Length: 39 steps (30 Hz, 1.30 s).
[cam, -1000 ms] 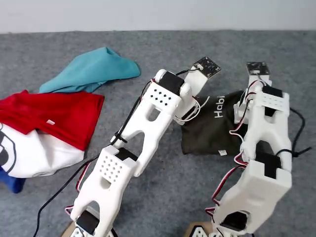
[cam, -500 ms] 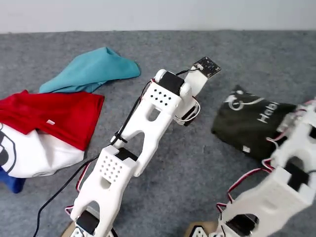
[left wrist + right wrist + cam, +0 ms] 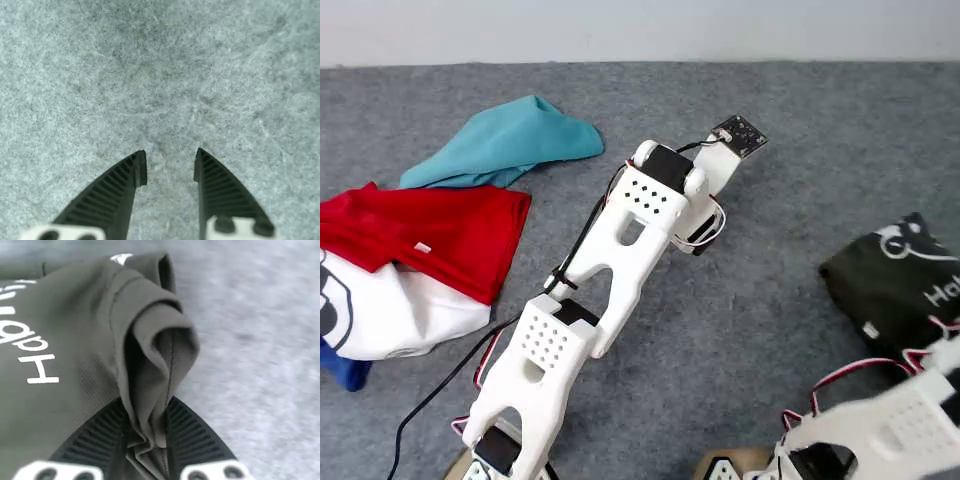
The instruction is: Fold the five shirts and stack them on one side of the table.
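A folded dark olive shirt (image 3: 905,285) with white print lies at the table's right edge. My right gripper (image 3: 145,435) is shut on a bunched fold of the dark shirt (image 3: 100,355); its white arm (image 3: 880,430) shows at the lower right. My left gripper (image 3: 167,172) hangs open over bare grey carpet near the table's middle, nothing between its fingers. At the left lie a teal shirt (image 3: 505,140), a red shirt (image 3: 435,235), a white shirt (image 3: 390,305) under it and a blue shirt's corner (image 3: 342,370).
The left arm (image 3: 610,270) stretches diagonally from the near edge to the middle of the grey carpeted table (image 3: 770,300). A black cable (image 3: 440,385) trails beside its base. A pale wall runs along the far edge.
My right arm has swung to the right and dragged the dark shirt from the middle to the table's right edge. The left arm has stayed still.
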Tool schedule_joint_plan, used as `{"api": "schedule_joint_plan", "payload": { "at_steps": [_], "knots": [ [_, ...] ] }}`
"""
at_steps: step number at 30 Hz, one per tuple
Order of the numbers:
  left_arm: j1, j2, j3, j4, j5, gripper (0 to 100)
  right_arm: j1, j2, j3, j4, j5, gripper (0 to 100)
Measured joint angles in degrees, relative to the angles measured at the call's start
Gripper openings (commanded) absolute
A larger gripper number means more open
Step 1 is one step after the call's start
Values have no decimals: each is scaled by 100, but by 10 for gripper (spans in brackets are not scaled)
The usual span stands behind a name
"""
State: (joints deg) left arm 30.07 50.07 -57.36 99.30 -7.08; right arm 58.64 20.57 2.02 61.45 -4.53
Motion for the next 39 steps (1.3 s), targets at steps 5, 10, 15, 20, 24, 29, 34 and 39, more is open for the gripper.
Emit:
{"api": "schedule_joint_plan", "payload": {
  "at_steps": [5, 10, 15, 20, 24, 29, 34, 39],
  "knots": [
    [0, 0, 0, 0, 0, 156, 132, 0, 0, 53, 0, 58],
    [0, 0, 0, 0, 0, 158, 132, 0, -158, 897, 677, 217],
    [0, 0, 0, 0, 0, 159, 141, 0, -712, 1749, 1134, 239],
    [0, 0, 0, 0, 0, 159, 105, 0, -1705, 2426, 1178, 239],
    [0, 0, 0, 0, 0, 159, -211, 0, -2505, 2998, 1178, 239],
    [0, 0, 0, 0, 0, 159, -1037, 26, -2699, 3182, 1055, 239],
    [0, 0, 0, 0, 0, 159, -1952, 308, -2699, 3200, 923, 238],
    [-35, 0, 0, 0, 0, 159, -2655, 853, -2699, 3288, 923, 238]
  ]
}}
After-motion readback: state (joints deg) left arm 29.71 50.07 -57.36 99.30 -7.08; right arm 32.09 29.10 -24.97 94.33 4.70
